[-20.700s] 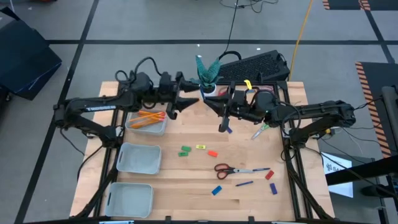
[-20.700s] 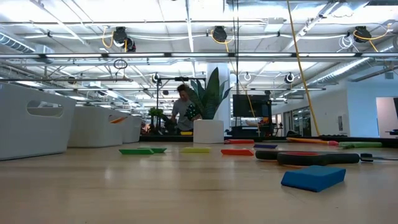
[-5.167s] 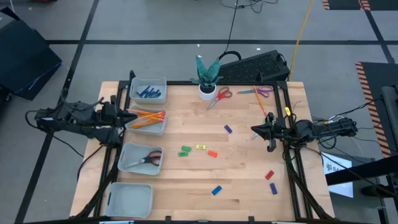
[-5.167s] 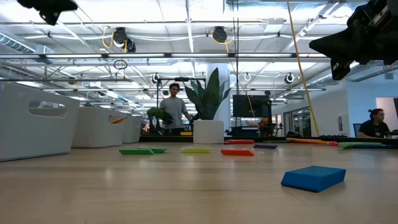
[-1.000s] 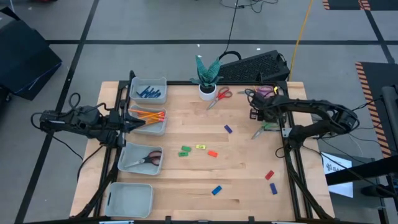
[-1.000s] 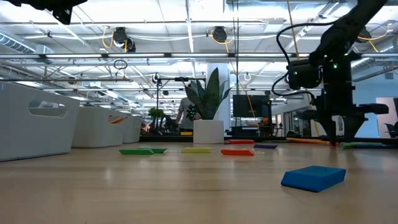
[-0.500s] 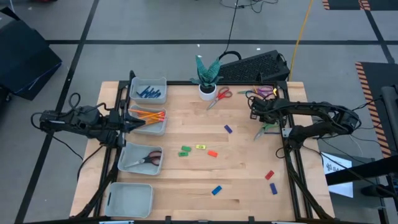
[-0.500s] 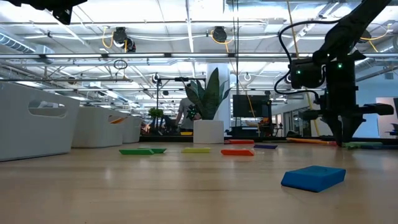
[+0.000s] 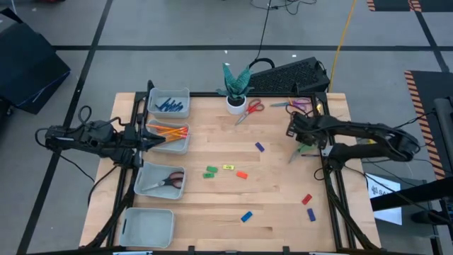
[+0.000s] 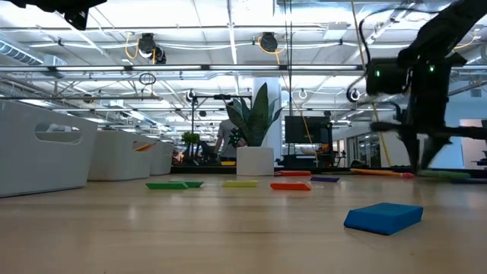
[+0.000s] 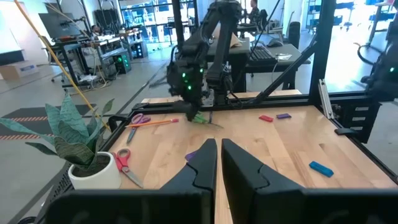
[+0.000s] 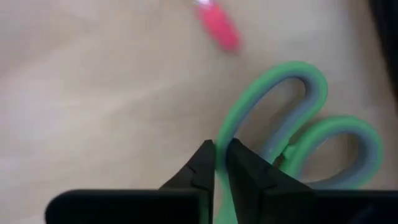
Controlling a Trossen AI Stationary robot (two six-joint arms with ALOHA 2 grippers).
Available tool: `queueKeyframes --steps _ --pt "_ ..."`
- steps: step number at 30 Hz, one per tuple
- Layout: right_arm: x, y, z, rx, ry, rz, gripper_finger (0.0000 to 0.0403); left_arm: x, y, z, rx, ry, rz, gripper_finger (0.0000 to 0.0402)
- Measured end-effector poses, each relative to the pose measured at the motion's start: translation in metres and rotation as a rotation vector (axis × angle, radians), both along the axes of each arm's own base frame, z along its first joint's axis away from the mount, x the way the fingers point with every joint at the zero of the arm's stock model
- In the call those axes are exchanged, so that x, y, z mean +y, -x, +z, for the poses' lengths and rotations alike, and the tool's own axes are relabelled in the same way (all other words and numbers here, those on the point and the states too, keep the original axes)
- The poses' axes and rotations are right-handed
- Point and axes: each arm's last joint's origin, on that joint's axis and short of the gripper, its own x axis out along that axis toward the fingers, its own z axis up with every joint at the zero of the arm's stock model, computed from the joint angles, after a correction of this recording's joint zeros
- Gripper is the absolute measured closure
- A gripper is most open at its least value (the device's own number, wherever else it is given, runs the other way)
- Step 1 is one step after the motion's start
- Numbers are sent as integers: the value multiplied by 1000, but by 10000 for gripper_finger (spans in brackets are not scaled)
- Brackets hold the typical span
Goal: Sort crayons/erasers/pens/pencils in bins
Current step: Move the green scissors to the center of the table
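Right gripper (image 12: 221, 163) pinches green scissors (image 12: 298, 124), blades cut off.

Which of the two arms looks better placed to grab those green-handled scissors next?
The right one. Its hand is directly over the green scissors, fingers nearly closed around one handle loop. The left hand sits across the table over the pencil bin.

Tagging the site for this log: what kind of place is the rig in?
Most likely an open-plan robotics lab or workshop: exposed ceiling lights and pipes over a large hall, workbenches with monitors behind the wooden table, and a person working in the background.
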Motion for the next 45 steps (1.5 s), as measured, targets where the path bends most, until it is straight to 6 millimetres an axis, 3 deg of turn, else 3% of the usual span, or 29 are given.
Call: queueKeyframes --steps 5,9,12,17,22,29,32,38,45 --pt "0 -9 34 -107 144 37 384 0 0 0 -1 0 0 373" --pt "-3 -31 71 -177 274 114 385 0 0 0 0 0 0 373" --pt "-10 -57 90 -168 307 221 386 0 0 0 0 0 0 373" --pt "-30 -119 103 -169 350 418 386 0 0 0 0 0 0 373" --pt "-32 -181 87 -142 335 631 386 0 0 0 0 0 0 373" --pt "-1 -257 58 -198 227 1062 386 0 0 0 0 0 0 373" --pt "12 -284 46 -118 204 1264 387 0 0 0 0 0 0 373" --pt "17 -316 27 -88 211 1535 387 0 0 0 0 0 0 373" --pt "17 -321 7 -47 190 1682 379 0 0 0 0 0 0 373"
